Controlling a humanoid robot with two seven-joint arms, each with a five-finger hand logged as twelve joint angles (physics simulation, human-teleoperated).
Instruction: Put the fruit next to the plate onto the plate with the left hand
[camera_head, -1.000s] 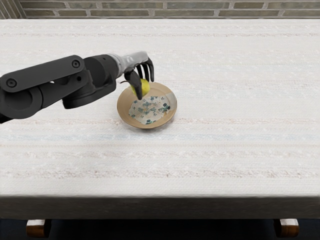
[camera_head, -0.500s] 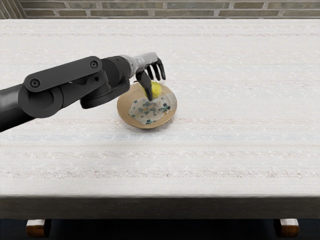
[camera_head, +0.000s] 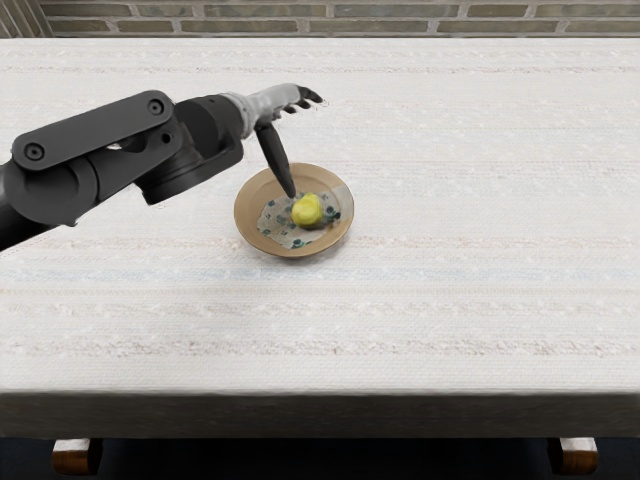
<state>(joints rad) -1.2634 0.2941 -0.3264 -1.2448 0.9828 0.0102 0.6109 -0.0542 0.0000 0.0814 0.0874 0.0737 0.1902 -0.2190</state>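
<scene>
A yellow fruit (camera_head: 307, 210) lies on the patterned middle of the brown-rimmed plate (camera_head: 250, 219), near the table's centre left. My left hand (camera_head: 283, 125) hovers above the plate's far-left rim, its fingers spread and holding nothing. Its dark thumb points down toward the plate and ends just left of the fruit, apart from it. The left arm (camera_head: 100, 165) reaches in from the left edge. No right arm shows.
The table (camera_head: 480, 260) is covered with a pale woven cloth and stretches wide to the right and front of the plate. A brick wall (camera_head: 400, 15) runs along the far edge.
The left hand opened and let the fruit go; the fruit dropped onto the plate's middle. The hand then lifted and drew back to the left, away from the plate.
</scene>
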